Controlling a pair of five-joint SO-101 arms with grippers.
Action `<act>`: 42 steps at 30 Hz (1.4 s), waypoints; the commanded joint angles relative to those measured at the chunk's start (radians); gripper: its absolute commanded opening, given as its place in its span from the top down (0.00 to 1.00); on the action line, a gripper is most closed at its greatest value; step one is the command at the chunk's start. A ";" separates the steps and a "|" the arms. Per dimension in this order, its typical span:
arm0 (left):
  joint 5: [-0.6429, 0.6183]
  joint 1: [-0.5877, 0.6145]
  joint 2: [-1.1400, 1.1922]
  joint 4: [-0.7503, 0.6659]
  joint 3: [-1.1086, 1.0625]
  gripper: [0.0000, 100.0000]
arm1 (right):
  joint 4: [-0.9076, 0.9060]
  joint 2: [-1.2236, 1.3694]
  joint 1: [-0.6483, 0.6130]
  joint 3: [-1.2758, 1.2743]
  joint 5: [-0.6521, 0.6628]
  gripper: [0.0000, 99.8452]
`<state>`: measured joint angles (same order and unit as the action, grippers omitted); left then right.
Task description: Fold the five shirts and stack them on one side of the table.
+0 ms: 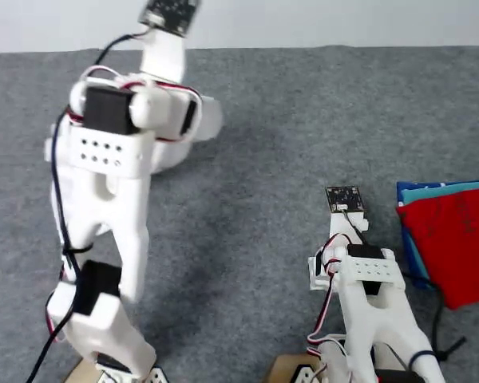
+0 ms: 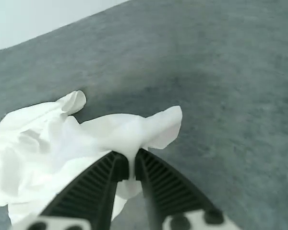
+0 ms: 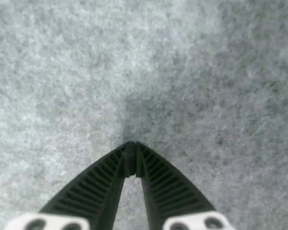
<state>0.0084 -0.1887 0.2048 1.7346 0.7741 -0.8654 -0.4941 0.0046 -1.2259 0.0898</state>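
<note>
A crumpled white shirt (image 2: 53, 143) hangs from my left gripper (image 2: 128, 165), which is shut on a pinch of its cloth above the grey table. In the high view the left arm (image 1: 112, 159) is raised at the back left, and part of the white shirt (image 1: 210, 118) shows behind it. My right gripper (image 3: 130, 160) is shut with nothing in it, tips just over the bare grey surface. The right arm (image 1: 363, 271) is at the front right. A stack of folded shirts, red (image 1: 455, 231) on top of blue ones (image 1: 419, 190), lies at the right edge.
The grey felt table (image 1: 271, 159) spreads between the two arms. A pale wall (image 1: 303, 20) runs along the far edge. Cables trail along both arms.
</note>
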 commanded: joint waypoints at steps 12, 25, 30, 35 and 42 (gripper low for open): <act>-0.023 -0.060 -0.195 0.017 -0.240 1.00 | -0.048 0.010 -0.018 -0.051 0.006 0.99; -0.009 -0.249 -0.454 -0.044 -0.601 1.00 | -0.048 0.010 -0.018 -0.051 0.006 0.99; 0.054 -0.269 -0.535 -0.118 -0.823 1.00 | -0.048 0.010 -0.018 -0.051 0.006 0.99; 0.087 -0.265 -0.598 -0.187 -1.030 1.00 | -0.048 0.010 -0.018 -0.051 0.006 0.99; 0.161 -0.265 -0.674 -0.276 -1.247 1.00 | -0.048 0.010 -0.018 -0.051 0.006 0.99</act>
<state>0.1297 -0.4526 -0.4166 1.5060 -0.4150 -0.8654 -0.4941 0.0046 -1.2259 0.0898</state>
